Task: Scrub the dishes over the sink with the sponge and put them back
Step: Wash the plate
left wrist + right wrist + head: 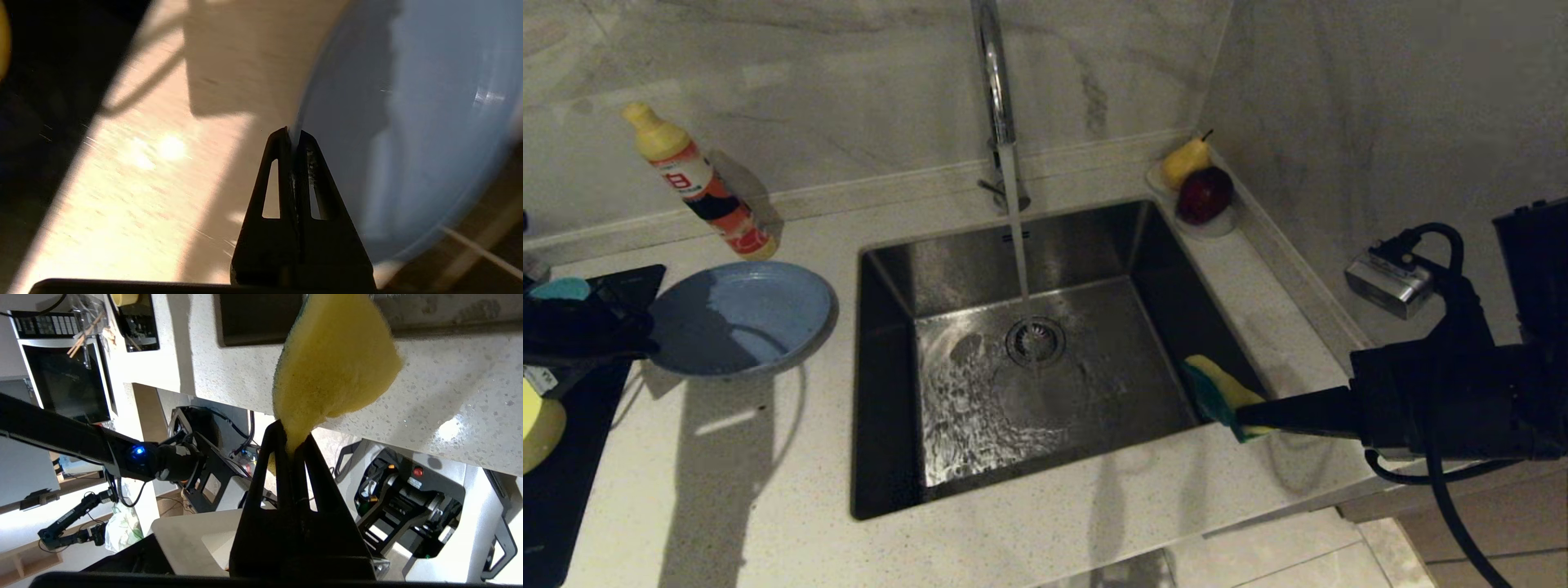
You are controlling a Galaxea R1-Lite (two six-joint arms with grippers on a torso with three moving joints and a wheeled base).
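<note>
pale counter (768, 457), tap (999, 98) running into sink (1094, 245), soap bottle (698, 184) behind plate (742, 318)

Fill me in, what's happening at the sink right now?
The left gripper is shut on the rim of the light-blue plate, which is lifted above the counter left of the sink. The right gripper is shut on the sponge, holding it at the sink's right edge. The tap is running into the empty basin. No scrubbing yet.
</note>
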